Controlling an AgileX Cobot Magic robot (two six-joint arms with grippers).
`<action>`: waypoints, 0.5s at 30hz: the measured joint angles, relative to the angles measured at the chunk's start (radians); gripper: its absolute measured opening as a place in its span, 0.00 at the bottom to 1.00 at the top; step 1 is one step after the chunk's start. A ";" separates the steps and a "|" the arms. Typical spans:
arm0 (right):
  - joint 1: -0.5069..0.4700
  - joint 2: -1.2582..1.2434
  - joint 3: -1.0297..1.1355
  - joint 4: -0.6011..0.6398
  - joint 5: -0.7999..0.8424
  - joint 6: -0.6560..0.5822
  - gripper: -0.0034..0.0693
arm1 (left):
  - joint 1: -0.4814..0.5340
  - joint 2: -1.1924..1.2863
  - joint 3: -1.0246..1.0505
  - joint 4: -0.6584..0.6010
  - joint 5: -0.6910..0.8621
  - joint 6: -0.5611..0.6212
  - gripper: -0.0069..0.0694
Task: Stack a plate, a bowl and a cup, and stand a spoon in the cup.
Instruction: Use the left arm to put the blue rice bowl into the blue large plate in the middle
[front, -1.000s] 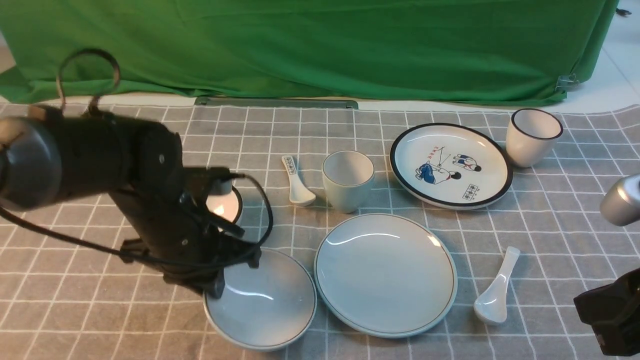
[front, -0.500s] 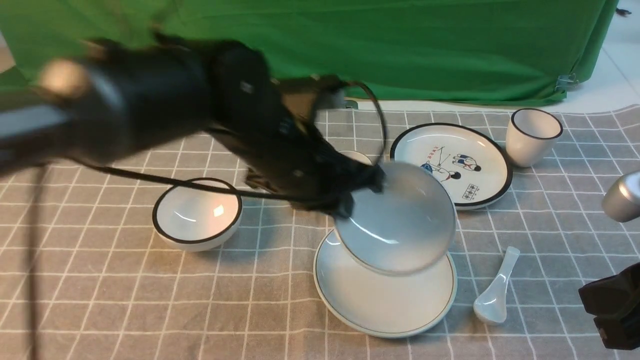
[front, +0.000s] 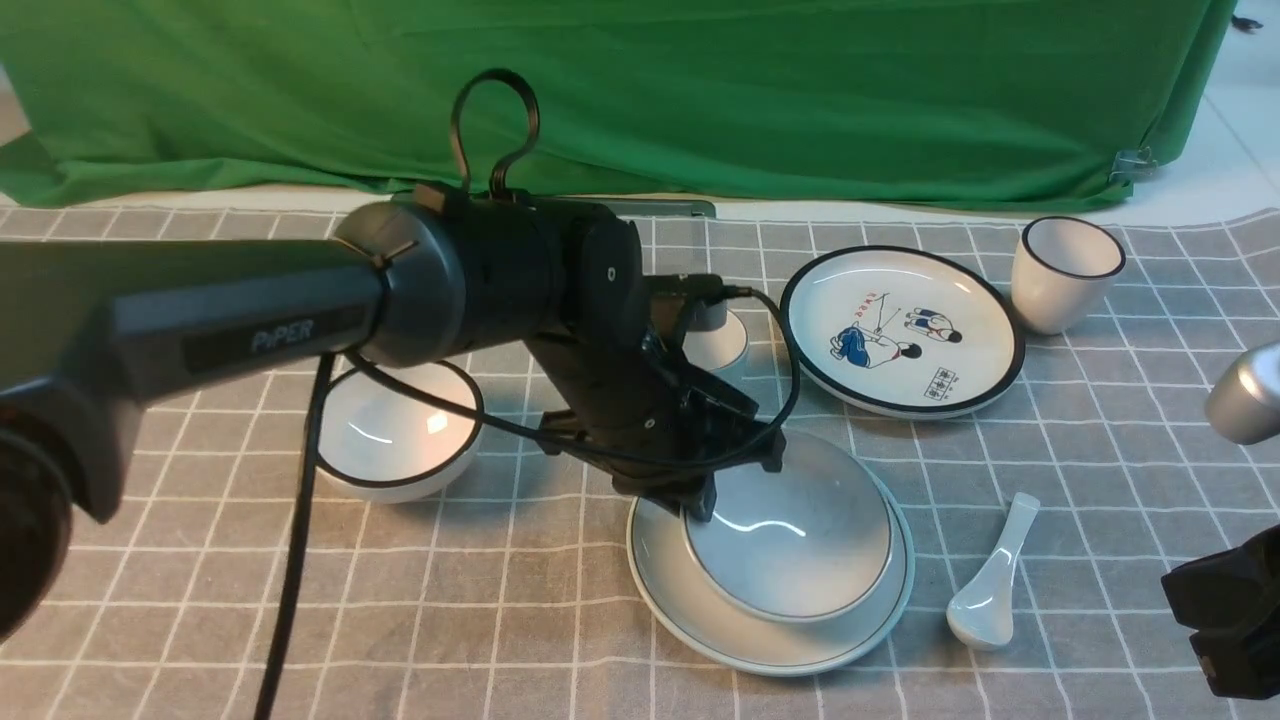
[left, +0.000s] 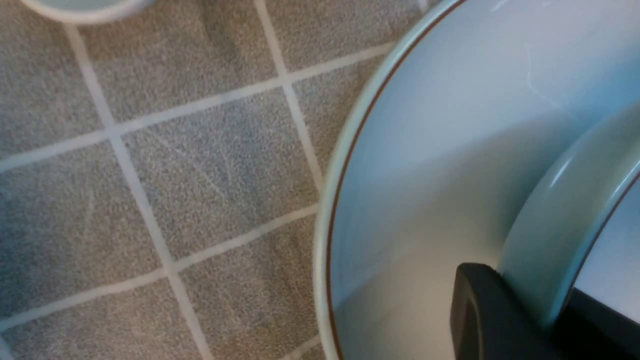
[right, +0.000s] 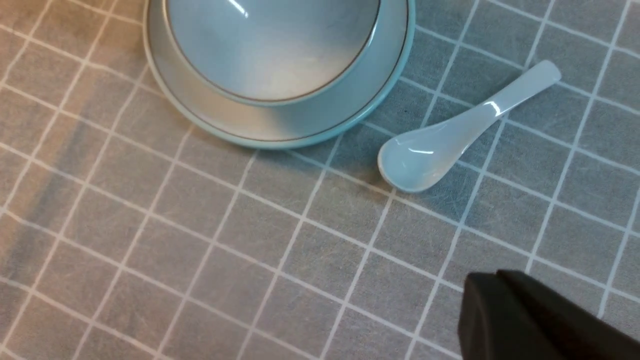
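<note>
Bowl (front: 790, 540) seated on plate (front: 660, 575), left pincer (front: 705, 500) clamped on its 10 o'clock rim; cup (front: 718, 342) at plate's 11 o'clock and spoon (front: 990, 580) at 3 o'clock wait unstacked on bench (front: 500, 620); right pincer (front: 1215, 625) shut and empty.

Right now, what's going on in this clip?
The left gripper is clamped on the left rim of the bowl, which sits on the plate. The cup stands farther back, partly hidden by the left arm. The spoon lies on the cloth to the right of the plate. Neither is stacked yet. The right gripper hangs near the table's right edge, holding nothing.
</note>
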 joint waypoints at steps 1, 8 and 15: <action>0.000 0.000 0.000 -0.001 0.000 0.000 0.10 | 0.000 0.003 -0.002 -0.003 0.000 -0.001 0.12; 0.000 0.000 0.000 -0.002 0.000 -0.001 0.12 | 0.000 0.003 -0.007 0.004 0.007 -0.001 0.20; 0.000 0.000 0.000 -0.002 0.000 -0.001 0.13 | 0.000 -0.018 -0.111 0.066 0.107 -0.035 0.57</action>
